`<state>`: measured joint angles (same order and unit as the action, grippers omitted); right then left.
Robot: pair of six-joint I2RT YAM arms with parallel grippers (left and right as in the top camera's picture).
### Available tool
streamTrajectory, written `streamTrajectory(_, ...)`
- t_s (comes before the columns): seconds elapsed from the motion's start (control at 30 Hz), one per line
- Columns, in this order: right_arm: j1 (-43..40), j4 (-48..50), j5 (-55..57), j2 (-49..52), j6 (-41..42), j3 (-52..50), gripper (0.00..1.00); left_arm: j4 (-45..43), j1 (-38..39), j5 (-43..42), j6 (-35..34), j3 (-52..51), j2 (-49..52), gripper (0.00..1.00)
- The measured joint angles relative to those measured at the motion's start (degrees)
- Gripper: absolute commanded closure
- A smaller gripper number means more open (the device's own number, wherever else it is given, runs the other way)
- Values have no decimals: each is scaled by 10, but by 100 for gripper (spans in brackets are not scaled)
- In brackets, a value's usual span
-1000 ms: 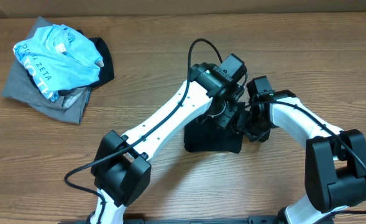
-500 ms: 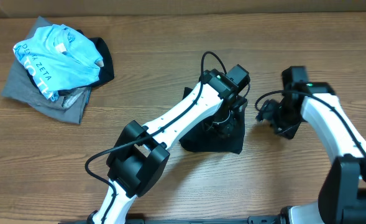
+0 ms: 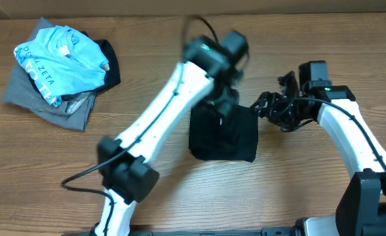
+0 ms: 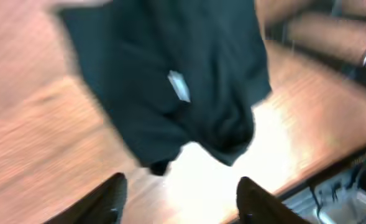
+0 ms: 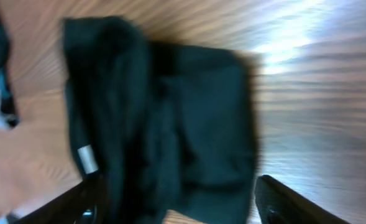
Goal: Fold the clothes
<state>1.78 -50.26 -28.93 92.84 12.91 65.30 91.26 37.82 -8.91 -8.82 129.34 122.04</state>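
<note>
Overhead cam looks down on whole table [image 3: 147, 39]; both wrist cams share black tee [image 4: 139, 62] close-up.

Wrist views blurred; glare on table [image 5: 282, 53].

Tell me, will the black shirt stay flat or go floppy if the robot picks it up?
Probably floppy: the black T-shirt lies in soft wrinkles and lumpy folds, so it would likely sag and unfold when lifted. It looks thin and light. Pushed, it would probably bunch up on the wooden table rather than slide or roll.
</note>
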Motion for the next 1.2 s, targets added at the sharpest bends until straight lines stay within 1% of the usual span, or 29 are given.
streamTrajectory(0.03, 10, 3, -6, 0, -5, 0, 17, 4, -12, 10, 0, 15, -7, 34)
streamTrajectory(0.17, 73, 12, 0, 4, -14, 0, 16, 10, -60, 32, 0, 40, -26, 34)
streamTrajectory(0.27, 126, 12, 23, 23, -16, 0, 21, 15, -94, 40, 0, 41, -26, 35)
streamTrajectory(0.3, 138, 12, 27, 29, -17, 0, 28, 16, -102, 42, 0, 41, -26, 34)
streamTrajectory(0.33, 153, 12, 34, 38, -17, 0, 39, 16, -110, 44, 0, 41, -26, 35)
streamTrajectory(0.37, 166, 12, 39, 48, -20, 0, 54, 16, -119, 45, 0, 41, -26, 35)
streamTrajectory(0.4, 176, 12, 42, 55, -18, 0, 74, 16, -124, 46, 0, 41, -26, 34)
streamTrajectory(0.43, 186, 12, 45, 62, -21, 0, 90, 16, -129, 47, 0, 41, -26, 34)
streamTrajectory(0.47, 196, 12, 49, 67, -22, 0, 96, 16, -133, 48, 0, 41, -26, 34)
streamTrajectory(0.63, 209, -26, 100, 65, -1, 2, 96, 17, -136, 49, 0, 41, -26, 33)
streamTrajectory(0.77, 175, -89, 164, 16, 23, 6, 96, 16, -136, 49, 0, 41, -26, 33)
streamTrajectory(0.87, 141, -130, 185, -30, 31, 13, 96, 16, -135, 49, 0, 41, -26, 33)
streamTrajectory(0.97, 110, -160, 200, -50, 40, 20, 95, 15, -134, 49, 0, 41, -22, 33)
streamTrajectory(1.17, 91, -149, 221, -42, 55, 3, 94, 13, -134, 49, 0, 41, -2, 32)
streamTrajectory(1.2, 91, -144, 231, -40, 63, -6, 91, 13, -133, 49, 0, 41, 3, 32)
